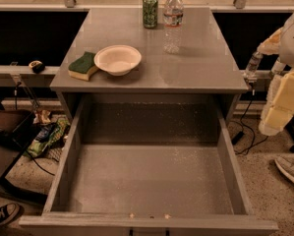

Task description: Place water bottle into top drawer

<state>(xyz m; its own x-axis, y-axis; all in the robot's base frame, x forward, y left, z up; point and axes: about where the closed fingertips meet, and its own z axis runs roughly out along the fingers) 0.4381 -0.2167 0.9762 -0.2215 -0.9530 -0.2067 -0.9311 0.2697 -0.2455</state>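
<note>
Grey table point(195, 65) with the top drawer point(67, 167) pulled fully out toward the viewer, seen from above and in front. The robot arm point(290, 38) enters at the right edge of the view, beside the table's right side and outside the drawer; its pale, padded links slope downward and to the left. The gripper point(274, 113), cream-yellow in colour, hangs at the lower end of the arm, just beyond the table's front right corner and at about the level of the drawer's rear. How far it is open cannot be told from this angle; nothing is seen in it.

The water bottle point(173, 22) stands upright on the rear of the tabletop, right of centre, well apart from the gripper. It has a white cap and a band of red, white and dark around its upper body; the print on the band is not legible. Just to its left stands a green drink can point(150, 11), whose pale markings also cannot be read.

Near the table's front left edge lie a white bowl point(118, 59) and, touching its left side, a green and yellow sponge point(83, 66). The drawer's speckled floor holds no bottle.
</note>
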